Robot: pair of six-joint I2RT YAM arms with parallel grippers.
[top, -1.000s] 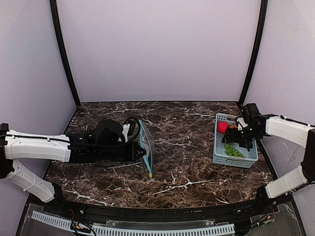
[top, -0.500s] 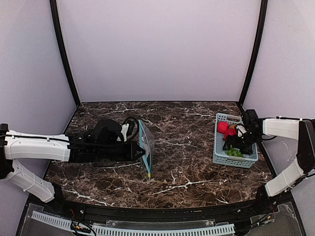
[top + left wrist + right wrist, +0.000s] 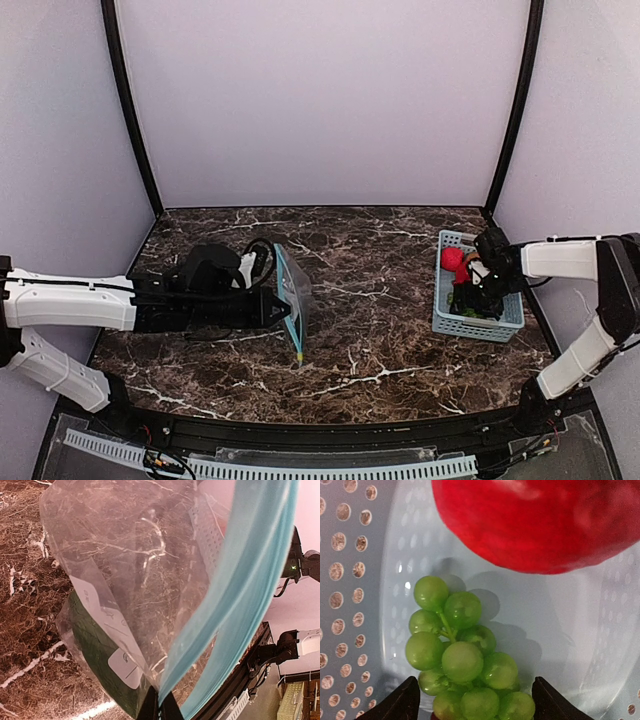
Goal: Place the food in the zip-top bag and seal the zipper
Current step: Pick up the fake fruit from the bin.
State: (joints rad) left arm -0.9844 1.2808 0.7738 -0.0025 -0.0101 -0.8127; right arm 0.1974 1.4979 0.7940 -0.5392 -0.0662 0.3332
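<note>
Over by the bench's (image 3: 390, 340) right edge, the right fingers (image 3: 474, 298) are down inside the light-blue basket (image 3: 441, 312). They are spread wide, a dark tip on either side of the green grape bunch (image 3: 464, 664), and they grip nothing. A round red fruit (image 3: 535, 520) lies just beyond the grapes, towards the basket's far end. Left of the bench's middle, the left fingers (image 3: 160, 711) are pinched tight on the teal zipper (image 3: 247, 575). They hold the clear, crinkled zip-top bag (image 3: 130, 565) up on its edge, and the strip slants down towards the front edge.
</note>
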